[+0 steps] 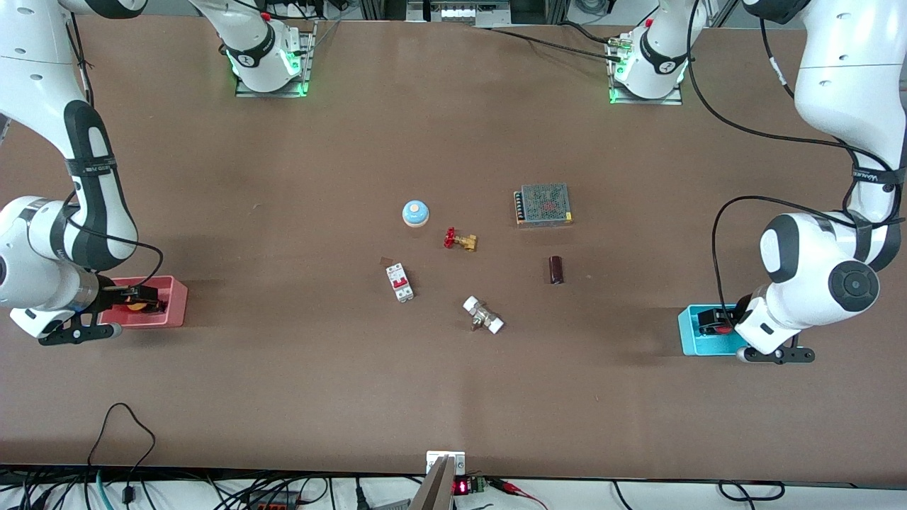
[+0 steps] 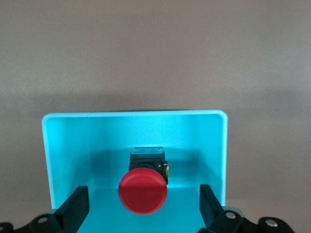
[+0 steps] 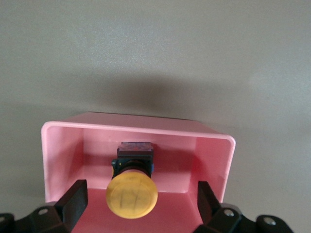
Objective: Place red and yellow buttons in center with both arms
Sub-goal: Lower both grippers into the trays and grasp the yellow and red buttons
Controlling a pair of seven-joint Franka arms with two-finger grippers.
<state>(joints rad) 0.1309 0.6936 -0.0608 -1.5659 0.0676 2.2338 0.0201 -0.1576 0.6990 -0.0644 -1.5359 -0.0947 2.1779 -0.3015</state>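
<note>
The red button [image 2: 143, 191] sits in a cyan bin [image 2: 136, 115] at the left arm's end of the table. My left gripper [image 2: 142, 208] is open inside the bin, one finger on each side of the red cap, not touching it. In the front view this gripper [image 1: 711, 322] reaches into the cyan bin [image 1: 687, 336]. The yellow button [image 3: 131, 196] sits in a pink bin [image 3: 136, 128] at the right arm's end. My right gripper [image 3: 138, 206] is open, its fingers either side of the yellow cap. In the front view it [image 1: 145, 297] is in the pink bin [image 1: 176, 301].
Around the table's middle lie a blue dome on a beige base [image 1: 415, 213], a brass valve with a red handle [image 1: 460, 240], a white circuit breaker [image 1: 400, 282], a white-capped fitting [image 1: 483, 315], a metal mesh box [image 1: 543, 205] and a dark cylinder [image 1: 556, 270].
</note>
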